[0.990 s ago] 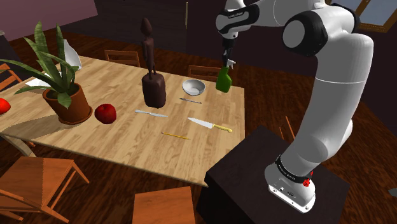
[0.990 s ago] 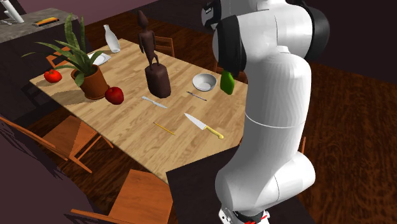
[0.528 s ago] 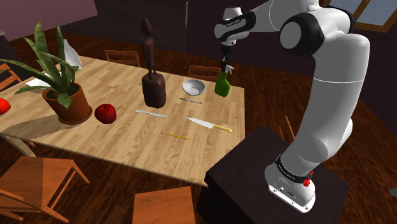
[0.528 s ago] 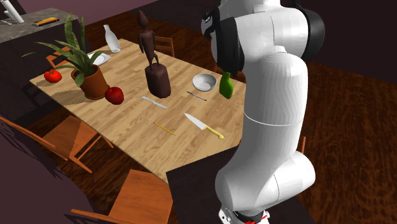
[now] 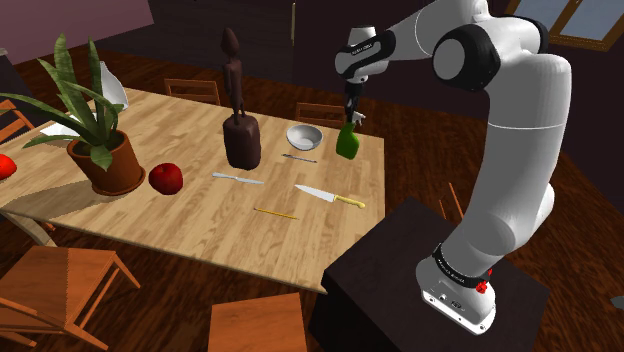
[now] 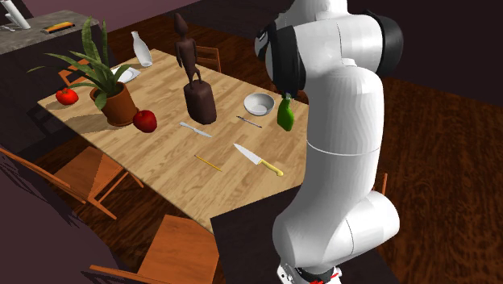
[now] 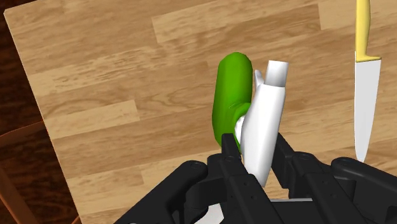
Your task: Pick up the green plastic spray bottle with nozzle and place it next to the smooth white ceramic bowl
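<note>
Second exterior view: the arm's bulk covers the top of the green spray bottle [image 6: 285, 113]. Wrist view: the knife [image 7: 366, 95] is cut off at the frame edge. Whether the bottle's base touches the table [image 5: 200, 220] is hard to make out. The gripper [image 7: 254, 167] has its jaws clenched on the bottle's white nozzle. The bottle stands just beside the bowl [image 5: 304, 136], lower than a second ago.
</note>
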